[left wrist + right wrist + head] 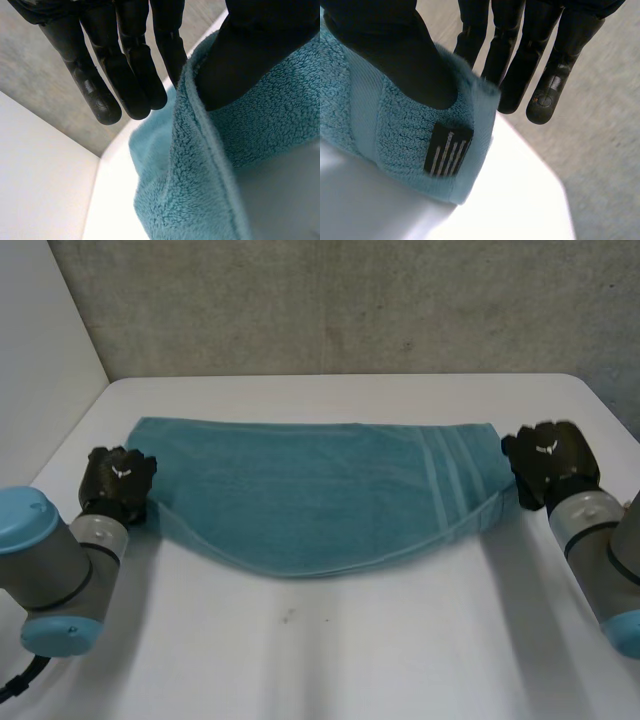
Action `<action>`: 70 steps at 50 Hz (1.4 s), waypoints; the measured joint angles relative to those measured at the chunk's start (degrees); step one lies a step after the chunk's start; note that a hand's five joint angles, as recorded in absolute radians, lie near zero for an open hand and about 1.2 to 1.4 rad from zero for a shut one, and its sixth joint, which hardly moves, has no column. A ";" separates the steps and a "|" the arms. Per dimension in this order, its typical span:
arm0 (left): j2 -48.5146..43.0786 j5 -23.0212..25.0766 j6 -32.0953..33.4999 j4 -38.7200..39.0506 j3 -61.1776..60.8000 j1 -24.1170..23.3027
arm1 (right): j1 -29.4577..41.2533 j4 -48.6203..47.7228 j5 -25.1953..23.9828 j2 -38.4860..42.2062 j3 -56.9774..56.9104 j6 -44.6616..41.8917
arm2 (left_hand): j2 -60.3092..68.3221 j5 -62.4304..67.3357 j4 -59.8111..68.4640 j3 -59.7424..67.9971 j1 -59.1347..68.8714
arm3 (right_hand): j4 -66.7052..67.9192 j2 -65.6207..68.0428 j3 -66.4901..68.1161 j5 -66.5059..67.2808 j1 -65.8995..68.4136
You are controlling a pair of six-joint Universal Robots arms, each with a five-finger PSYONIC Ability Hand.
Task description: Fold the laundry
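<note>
Towel [320,500], teal, terry pile, one piece, doubled over: it lies across the middle of the white table [330,650], stretched crosswise between the two hands. Its far edge runs nearly straight; its near edge bows toward the robot in a shallow curve, with a second layer's rim showing along that curve. Paler woven bands [450,480] cross it near the right end. Left hand [117,480], black, on a grey arm with a light-blue cap: placed at the towel's left end. In the left wrist view the left thumb [250,55] presses on the pile from one side and the straight left fingers [135,75] stand behind the hem, so the cloth edge is pinched between them. Right hand [548,462], same make: placed at the towel's right end. In the right wrist view the right thumb [395,55] bears down on the corner and the right fingers [540,65] back it from behind, the corner nipped between. Label [447,150], black with pale stripes, sewn on that corner just beside the thumb. Wall [350,300], grey, rough, behind the table.
</note>
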 measured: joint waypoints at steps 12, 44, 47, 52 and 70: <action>-0.84 -0.52 3.84 -0.75 -1.18 0.35 | -5.31 5.04 -0.56 -2.02 1.99 0.33 | -22.94 -19.63 -22.16 -21.82 -19.83 | 0.00 0.00 0.00 0.00 0.00; 8.41 -2.65 6.23 -4.71 -7.93 6.25 | -8.92 11.21 -0.59 -2.78 1.29 -3.00 | -0.13 -0.83 -0.09 -0.13 1.03 | 0.00 0.00 0.00 0.00 0.00; 11.88 -2.64 6.70 -8.68 -9.52 6.84 | -9.00 15.94 -0.63 -3.24 1.33 -5.75 | -0.12 -0.83 -0.09 -0.13 1.03 | 0.00 0.00 0.00 0.00 0.00; 18.35 -2.57 7.45 -19.07 -11.93 8.24 | -9.85 25.65 -0.66 -4.75 2.16 -12.46 | -0.11 -0.83 -0.07 -0.11 1.03 | 0.00 0.00 0.00 0.00 0.00; 22.56 4.81 8.00 -34.17 -7.51 10.93 | -17.77 32.51 -4.06 -10.24 0.16 -25.08 | -0.06 -0.83 -0.02 -0.05 1.03 | 0.00 0.00 0.00 0.00 0.00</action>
